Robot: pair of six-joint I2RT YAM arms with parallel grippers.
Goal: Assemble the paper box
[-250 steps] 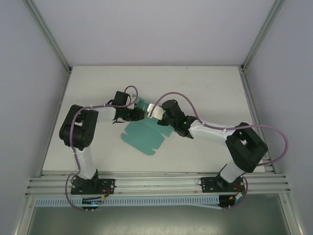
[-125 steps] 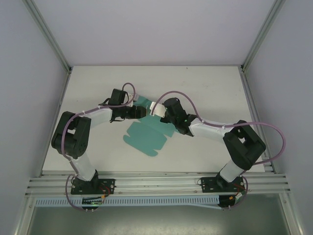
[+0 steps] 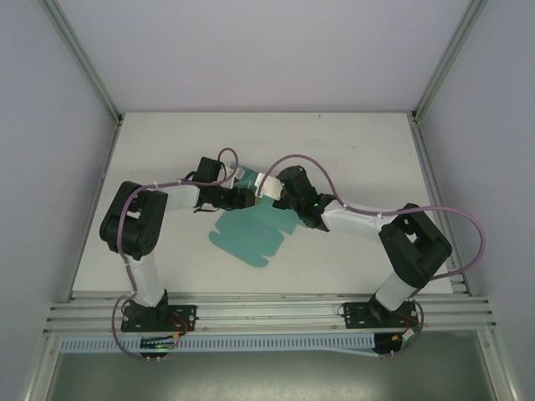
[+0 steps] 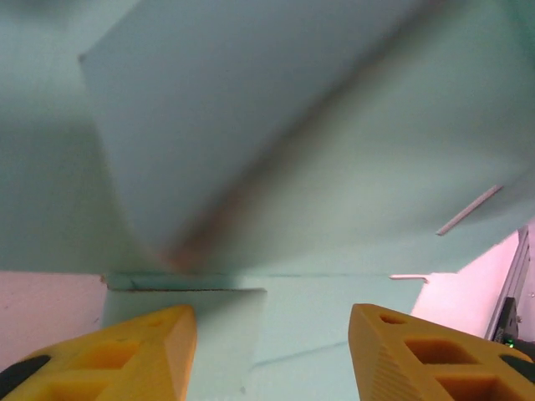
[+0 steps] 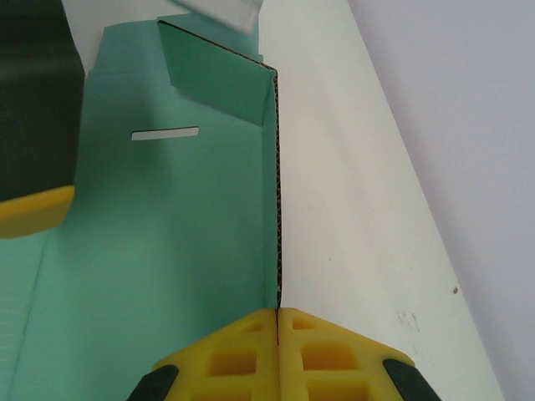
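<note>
The paper box (image 3: 251, 236) is a green card sheet; most of it lies flat on the white table (image 3: 351, 150), near the middle, between the 2 arms; its far end is raised where the 2 pincers meet.

The right gripper (image 3: 268, 185) is squeezed tight; in its own camera the thin edge of a standing card wall (image 5: 275, 184) runs straight down into the seam between its 2 yellow fingers (image 5: 226, 359), so it has hold of the paper box by that edge; the wall stands upright, with green card on its left and bare table on its right; a small flap (image 5: 219, 79) is folded over at the top of the wall; a thin slot (image 5: 165, 133) is cut in the card just beside the flap.

The left gripper (image 3: 242, 195) is at the same raised end, on the left side; in its own camera its 2 fingers stand apart with a clear gap; green card lies in front of them; a short tab (image 4: 188, 330) of card sits in the gap next to the left finger, and it is hard to tell if they touch; the 2 fingers are not closed on anything
</note>
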